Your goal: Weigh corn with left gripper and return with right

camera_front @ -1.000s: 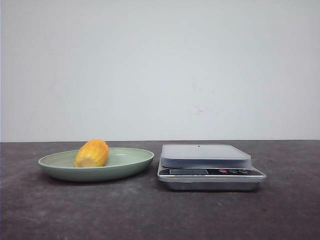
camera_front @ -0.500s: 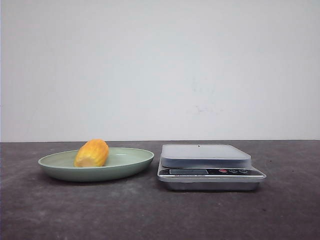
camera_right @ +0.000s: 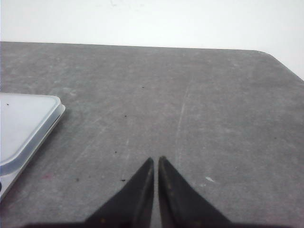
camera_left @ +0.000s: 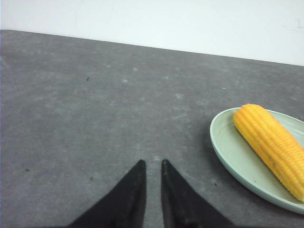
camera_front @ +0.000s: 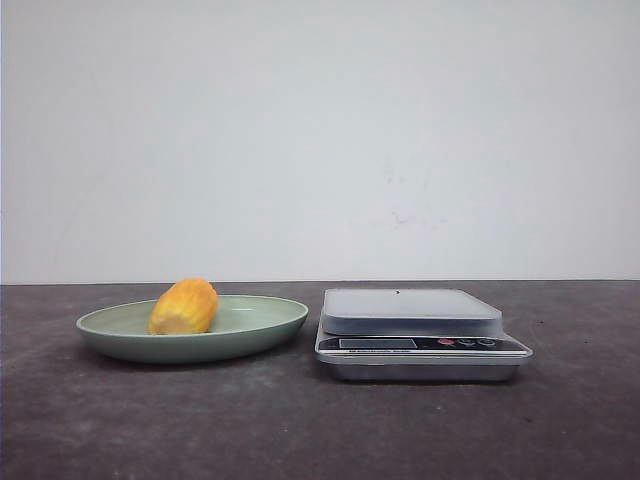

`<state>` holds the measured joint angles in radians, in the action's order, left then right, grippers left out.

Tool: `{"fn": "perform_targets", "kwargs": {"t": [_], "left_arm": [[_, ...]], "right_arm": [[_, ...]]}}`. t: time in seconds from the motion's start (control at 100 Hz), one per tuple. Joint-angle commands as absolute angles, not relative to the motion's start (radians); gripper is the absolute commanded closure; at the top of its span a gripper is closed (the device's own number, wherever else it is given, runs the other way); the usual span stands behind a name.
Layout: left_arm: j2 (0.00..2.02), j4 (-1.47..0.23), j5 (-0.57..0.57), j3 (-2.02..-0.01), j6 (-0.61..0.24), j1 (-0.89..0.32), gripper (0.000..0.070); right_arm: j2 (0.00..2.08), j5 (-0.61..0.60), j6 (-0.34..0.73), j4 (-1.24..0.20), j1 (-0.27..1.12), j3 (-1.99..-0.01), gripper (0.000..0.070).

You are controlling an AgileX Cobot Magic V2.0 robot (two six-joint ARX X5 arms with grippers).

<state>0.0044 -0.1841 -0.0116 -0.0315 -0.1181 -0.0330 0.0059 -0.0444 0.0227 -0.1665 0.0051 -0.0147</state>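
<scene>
left wrist view: left hand (camera_left: 152, 166) nearly closed, empty, beside corn (camera_left: 270, 145)

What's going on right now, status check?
Left gripper and right gripper shut, empty. Corn lying in green plate. Scale bare, path clear.

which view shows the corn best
The left wrist view: the corn lies lengthwise on the plate, kernel rows clear. The front view shows it smaller, mostly end-on. The right wrist view misses it.
</scene>
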Motion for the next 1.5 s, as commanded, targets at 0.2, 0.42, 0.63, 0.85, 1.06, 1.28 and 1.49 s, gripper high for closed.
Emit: {"fn": "perform_targets", "kwargs": {"t": [0.2,0.42,0.63,0.85,1.06,1.28,1.49], "left_arm": [[0.003,-0.187,-0.008,-0.014,-0.105,-0.031,0.0683],[0.003,-0.187,-0.008,-0.014,-0.105,-0.031,0.0683],[0.003,-0.187,-0.008,-0.014,-0.105,-0.031,0.0683],[0.003,-0.179,-0.008,-0.014,-0.095,-0.031,0.0683],[0.003,-0.173,-0.004,-0.019,-0.142,-0.031,0.0688],[0.054,-0.196,0.0,-0.18,-0.334,-0.041,0.0685],[0.28,-0.217,0.008,-0.441,-0.348,-0.047,0.0685]], "right_arm": [[0.004,-0.041,0.018,-0.154,0.003,-0.013,0.0689],[0.004,-0.056,0.025,-0.142,0.004,-0.013,0.0688],[0.004,-0.056,0.039,-0.142,0.004,-0.013,0.0688],[0.004,-0.058,0.051,-0.142,0.004,-0.013,0.0689],[0.004,-0.059,0.155,-0.143,0.004,-0.025,0.0695],[0.052,-0.051,0.239,-0.213,0.004,-0.207,0.0697],[0.242,-0.063,0.278,-0.3,0.004,-0.449,0.0697]]}}
